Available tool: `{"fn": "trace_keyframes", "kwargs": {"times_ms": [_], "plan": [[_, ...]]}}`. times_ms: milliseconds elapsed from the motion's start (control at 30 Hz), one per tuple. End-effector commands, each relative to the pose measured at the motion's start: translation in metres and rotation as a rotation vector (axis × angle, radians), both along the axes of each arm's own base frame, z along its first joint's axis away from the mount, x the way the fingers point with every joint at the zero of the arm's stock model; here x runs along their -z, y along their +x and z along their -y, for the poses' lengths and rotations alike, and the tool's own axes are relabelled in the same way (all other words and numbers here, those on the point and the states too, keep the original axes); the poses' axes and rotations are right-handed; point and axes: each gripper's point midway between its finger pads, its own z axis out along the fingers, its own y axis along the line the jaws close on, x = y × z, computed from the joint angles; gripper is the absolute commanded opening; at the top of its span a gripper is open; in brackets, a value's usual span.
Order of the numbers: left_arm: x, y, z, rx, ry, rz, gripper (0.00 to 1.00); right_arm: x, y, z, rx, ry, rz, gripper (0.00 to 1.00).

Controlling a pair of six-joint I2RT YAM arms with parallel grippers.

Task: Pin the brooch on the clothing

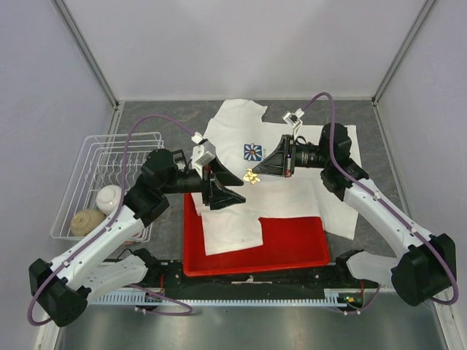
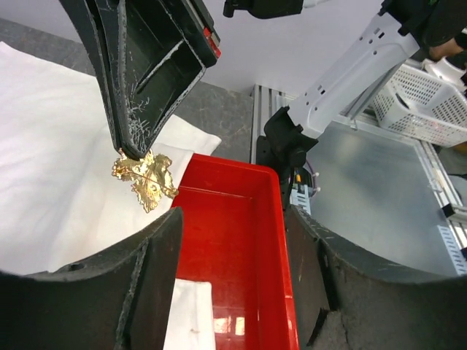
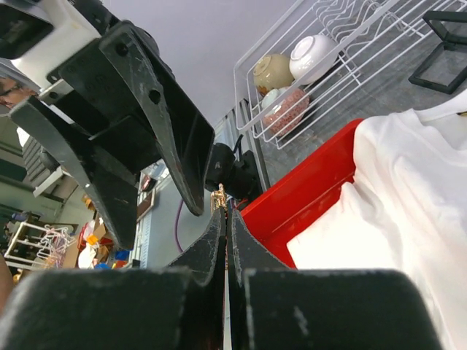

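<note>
holding the brooch (image 1: pixel 252 177) by its edge, the right hand (image 1: pixel 258 173) is pinched tight on it and carries it in the air over the t-shirt (image 1: pixel 233 127), just below the blue daisy print (image 1: pixel 253 152). that grip likely leaves the pin side free to be worked. the left hand (image 1: pixel 235 188) faces it from the opposite side, fingers spread wide and gripping nothing, its tips just beside the ornament, probably lined up for the clasp. the shirt lies on the counter (image 1: pixel 372 117), its lower part over the far rim of a red tray (image 1: pixel 292 251) with a sleeve hanging into it. a wire basket (image 1: pixel 80 182) of bowls stands well to the left. the hands crowd each other, and the rim under the fabric could hinder pinning.
</note>
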Motion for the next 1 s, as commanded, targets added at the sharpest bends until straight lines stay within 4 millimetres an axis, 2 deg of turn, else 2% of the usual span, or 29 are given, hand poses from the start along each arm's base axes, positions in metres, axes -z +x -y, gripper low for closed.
{"fn": "trace_keyframes", "kwargs": {"times_ms": [0,133,200,367,500,700,967], "plan": [[-0.013,0.001,0.004,-0.006,-0.066,-0.04,0.65,-0.02,-0.008,-0.004,-0.023,0.066,0.051,0.0],[-0.01,0.017,0.003,-0.076,-0.083,-0.104,0.61,-0.019,-0.019,-0.006,-0.069,0.069,0.064,0.0],[-0.005,0.018,0.003,-0.074,-0.08,-0.131,0.61,-0.019,-0.023,-0.006,-0.077,0.067,0.075,0.0],[0.001,0.024,0.002,-0.098,-0.068,-0.159,0.56,-0.018,-0.026,-0.006,-0.085,0.057,0.083,0.0],[0.006,0.038,-0.009,-0.167,-0.061,-0.187,0.57,-0.014,-0.026,-0.006,-0.084,0.038,0.095,0.0],[0.006,0.037,-0.022,-0.176,-0.043,-0.167,0.66,-0.01,-0.027,-0.005,-0.079,0.019,0.094,0.0],[0.01,0.026,-0.01,-0.055,-0.045,-0.213,0.67,-0.018,-0.024,-0.009,-0.077,0.053,0.076,0.0]]}}
